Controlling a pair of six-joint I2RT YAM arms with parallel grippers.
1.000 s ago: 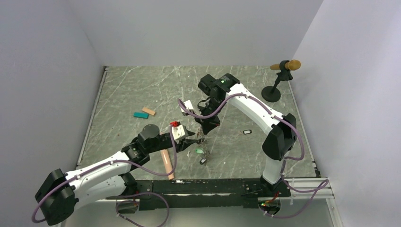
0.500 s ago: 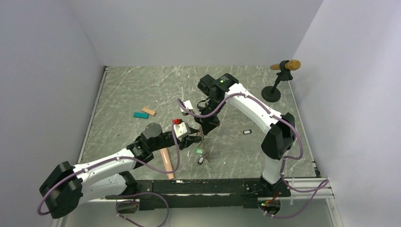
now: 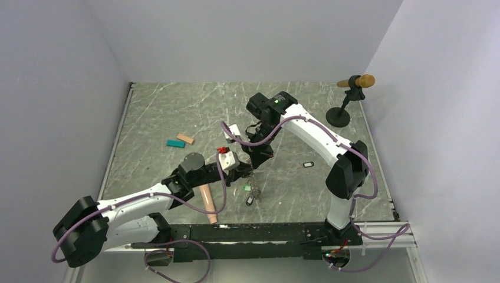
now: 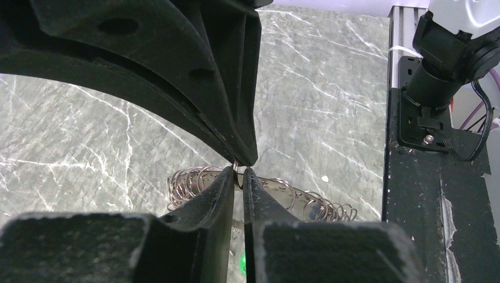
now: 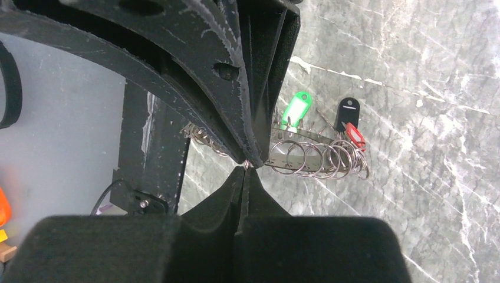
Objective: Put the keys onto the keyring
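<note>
The keyring [image 3: 254, 183], a metal band strung with several small rings [image 5: 306, 156], hangs over the table's middle. My right gripper [image 3: 257, 160] is shut on its top ring [image 5: 246, 166]. A green key [image 5: 295, 109], a black key [image 5: 348, 111] and a red key [image 5: 354, 134] dangle from the rings. My left gripper [image 3: 246, 172] comes in from the left. Its fingertips [image 4: 240, 172] are pinched on the same thin ring just under the right fingers, with the band [image 4: 283, 197] behind them. One more key [image 3: 308, 164] lies loose on the table to the right.
A peach cylinder [image 3: 206, 201] lies beside the left arm. Teal [image 3: 176, 143] and tan [image 3: 186, 139] blocks sit at left centre. A microphone stand [image 3: 346, 103] is at the back right. The black base rail [image 4: 436, 194] runs along the near edge.
My left arm has moved slightly to the right to the hanging keyring, and its jaws have closed in on the ring. The right arm has held still.
</note>
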